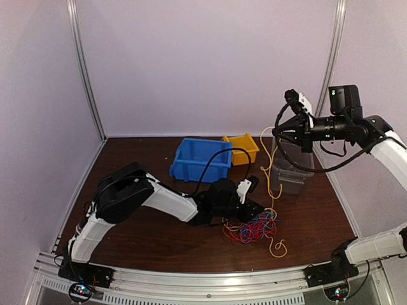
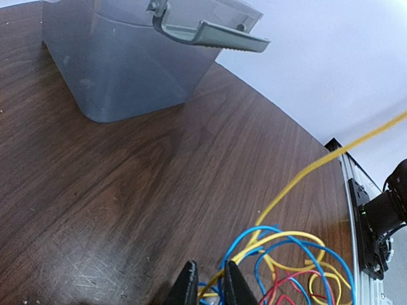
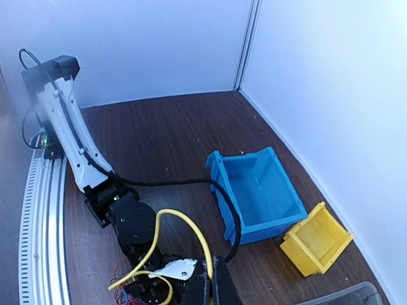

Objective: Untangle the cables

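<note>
The cables lie as a tangle of yellow, red and blue strands on the brown table, right of centre and near the front. My left gripper sits low at the tangle's back edge. In the left wrist view its jaws are nearly together, pinching a yellow and a blue strand at the edge of the tangle. My right gripper is raised high at the right, shut on one yellow cable that hangs in a wavy line down to the pile. The right wrist view shows that yellow cable running up between the right gripper's closed fingers.
A clear plastic box with a grey handle stands just right of the hanging strand, also seen in the left wrist view as the box. A blue bin and a yellow bin stand at the back. The metal rail marks the front edge.
</note>
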